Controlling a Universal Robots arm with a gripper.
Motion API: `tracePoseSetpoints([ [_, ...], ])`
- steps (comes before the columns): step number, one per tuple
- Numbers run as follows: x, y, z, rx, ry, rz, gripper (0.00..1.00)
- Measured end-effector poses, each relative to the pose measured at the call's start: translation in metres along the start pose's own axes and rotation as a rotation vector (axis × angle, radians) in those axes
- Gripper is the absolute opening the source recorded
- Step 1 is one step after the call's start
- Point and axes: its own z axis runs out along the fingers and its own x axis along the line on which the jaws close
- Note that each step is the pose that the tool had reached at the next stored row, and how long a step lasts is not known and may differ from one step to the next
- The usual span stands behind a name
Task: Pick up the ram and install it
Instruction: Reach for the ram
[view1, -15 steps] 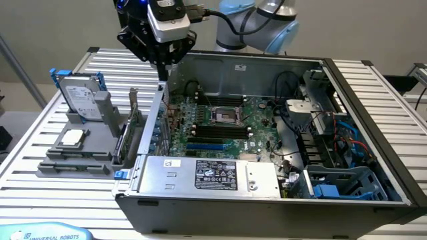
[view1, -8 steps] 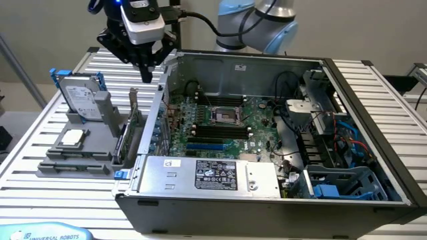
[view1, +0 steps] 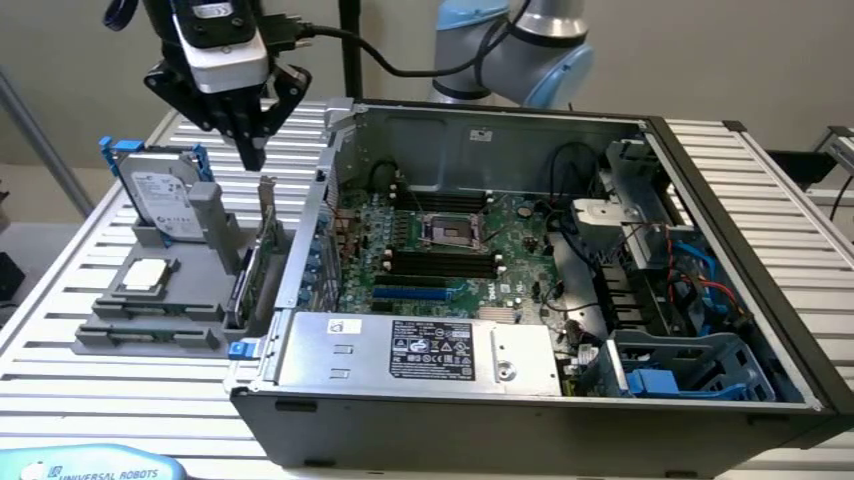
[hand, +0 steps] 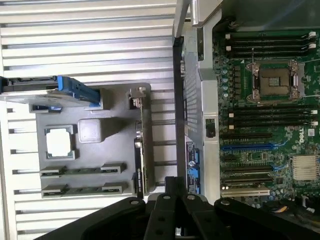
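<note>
Ram (hand: 82, 170): two thin dark-green sticks w/ small black chips, standing on edge and parallel in the grey fixture (view1: 134, 345), each end seated in a grey clip. On my exterior view they sit lower left of frame, at the fixture's near end, just in front of the square silver CPU (view1: 144, 275).

Gripper (view1: 254, 158) hangs upper left of frame, above the fixture's far end. Its tips show just over the top of the expansion card (view1: 263, 255) and beside the hard drive (view1: 167, 200). Fingers are pinched fully together w/ nothing between them, touching nothing. Ram is well apart from the tips.

Room: the card stands upright along the fixture's edge on the exterior view's right, and the PC case (view1: 534, 400) wall is just beside it, so that side is tight. On the exterior view's left I get bare slatted table (view1: 54, 300). Inside the case the motherboard (view1: 441, 250) lies open from above, w/ long black slots on both sides of the socket (view1: 447, 228).
</note>
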Motion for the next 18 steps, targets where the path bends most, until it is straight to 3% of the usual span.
tracePoseSetpoints([
  [18,0.081,-0.0189,0.0008,0.0137,-0.0009,0.0,0.11],
])
